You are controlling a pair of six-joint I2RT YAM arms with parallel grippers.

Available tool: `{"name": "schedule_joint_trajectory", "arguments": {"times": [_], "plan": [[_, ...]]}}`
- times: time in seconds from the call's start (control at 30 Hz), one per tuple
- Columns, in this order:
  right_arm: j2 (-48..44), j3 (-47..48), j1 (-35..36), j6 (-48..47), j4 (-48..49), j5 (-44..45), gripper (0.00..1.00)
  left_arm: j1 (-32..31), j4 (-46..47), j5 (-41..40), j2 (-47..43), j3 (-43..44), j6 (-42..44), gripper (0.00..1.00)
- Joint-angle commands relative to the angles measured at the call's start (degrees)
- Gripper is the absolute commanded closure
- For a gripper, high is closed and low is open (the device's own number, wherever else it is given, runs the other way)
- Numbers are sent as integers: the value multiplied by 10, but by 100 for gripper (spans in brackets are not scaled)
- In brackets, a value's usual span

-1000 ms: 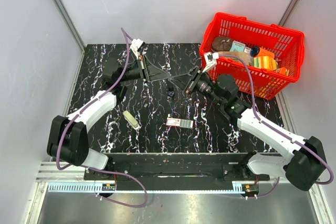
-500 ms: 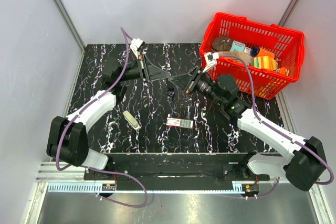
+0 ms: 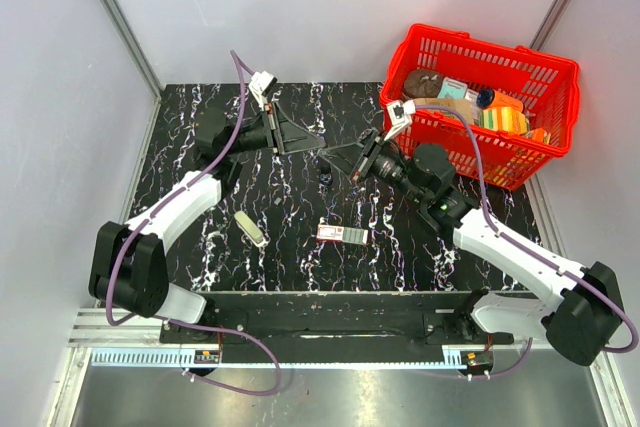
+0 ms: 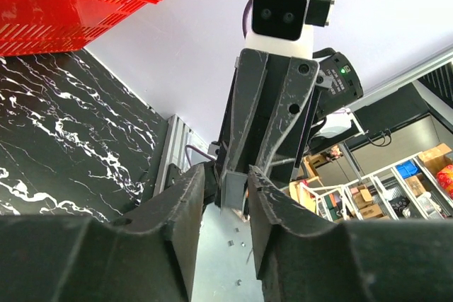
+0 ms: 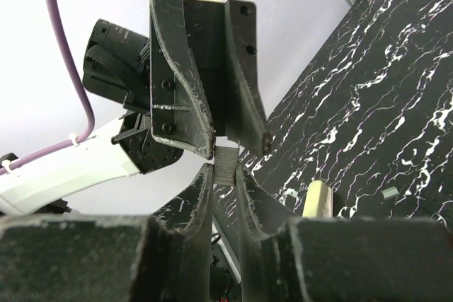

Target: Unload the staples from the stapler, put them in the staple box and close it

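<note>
Clamps a short grey ribbed strip of staples (image 5: pixel 226 159) in the narrowly set right pincer (image 5: pixel 225 173), in mid-air. Holds the left pincer (image 4: pixel 226 178) slightly parted right opposite, around the strip's far end, not pinching. Down on the black white-veined table (image 3: pixel 300 247), well apart: cream oblong stapler (image 3: pixel 250 228).

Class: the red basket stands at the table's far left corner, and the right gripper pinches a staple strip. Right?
No. The top view shows the red basket at the far right corner; the right gripper does pinch a staple strip.
</note>
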Motion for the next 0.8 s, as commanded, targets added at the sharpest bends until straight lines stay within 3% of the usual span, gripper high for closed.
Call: {"name": "schedule_joint_trajectory", "arguments": {"times": [0.0, 0.13, 0.3, 0.5, 0.67, 0.77], "plan": [[-13, 32, 15, -10, 0, -18, 92, -4, 15, -6, -11, 23, -6, 61], [-15, 34, 15, -11, -6, -15, 94, -4, -1, -6, -15, 22, 8, 54], [-21, 35, 15, -17, -30, -9, 96, 1, -93, -11, -21, 38, 88, 48], [-22, 53, 15, -45, -170, 26, 97, 53, -345, -65, -19, 96, 313, 33], [17, 95, 15, -44, -353, 113, 100, 74, -591, -167, -3, 163, 591, 30], [59, 119, 17, -24, -429, 154, 100, 74, -683, -246, 15, 171, 728, 30]]}}
